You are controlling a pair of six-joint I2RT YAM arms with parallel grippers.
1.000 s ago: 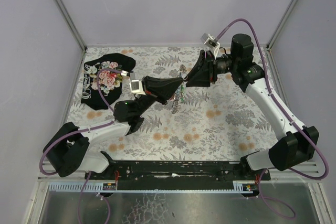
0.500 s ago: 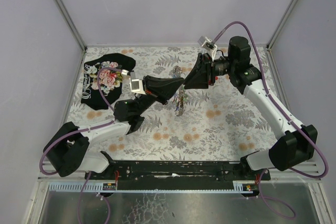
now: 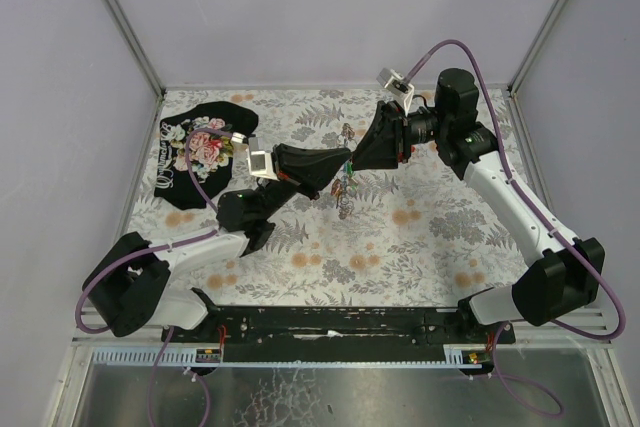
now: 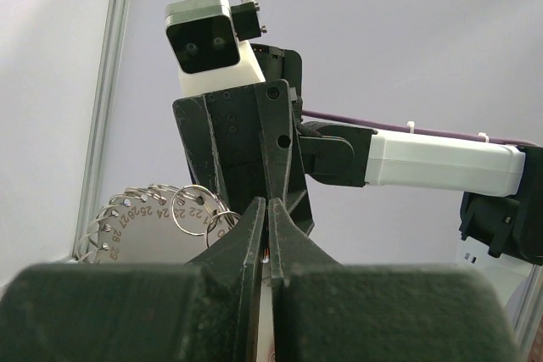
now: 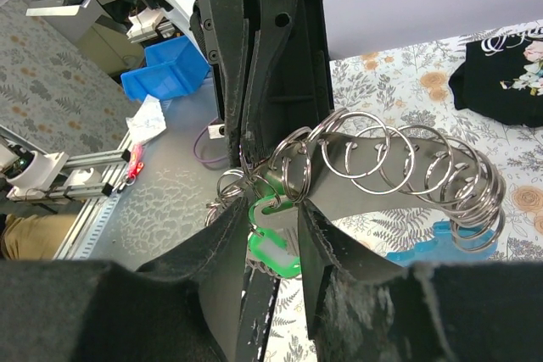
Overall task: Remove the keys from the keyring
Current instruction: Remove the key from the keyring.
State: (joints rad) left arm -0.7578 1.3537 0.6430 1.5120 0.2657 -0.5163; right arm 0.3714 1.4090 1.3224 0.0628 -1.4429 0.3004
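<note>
Both grippers meet in mid-air above the table's middle. My left gripper (image 3: 343,160) (image 4: 268,209) is shut on the keyring; a sliver of red and silver shows between its jaws. The keyring's curved grey fob (image 5: 373,188) (image 4: 127,226) carries several silvery rings (image 5: 407,154) and a light-blue end (image 5: 441,239). My right gripper (image 3: 354,161) (image 5: 273,209) is closing on a green-headed key (image 5: 276,243), its fingers still partly open. The other keys (image 3: 343,199) hang below as a small cluster. The left gripper's fingers (image 5: 271,65) face the right wrist camera.
A black floral cloth (image 3: 195,152) lies at the table's far left, also in the right wrist view (image 5: 505,82). Pale walls enclose the floral-patterned table (image 3: 430,237) on three sides. A black rail (image 3: 330,322) runs along the near edge between the arm bases.
The right gripper has shifted slightly left and closer to the left gripper. The hanging keys have swung a little to the right. The left arm has hardly moved.
</note>
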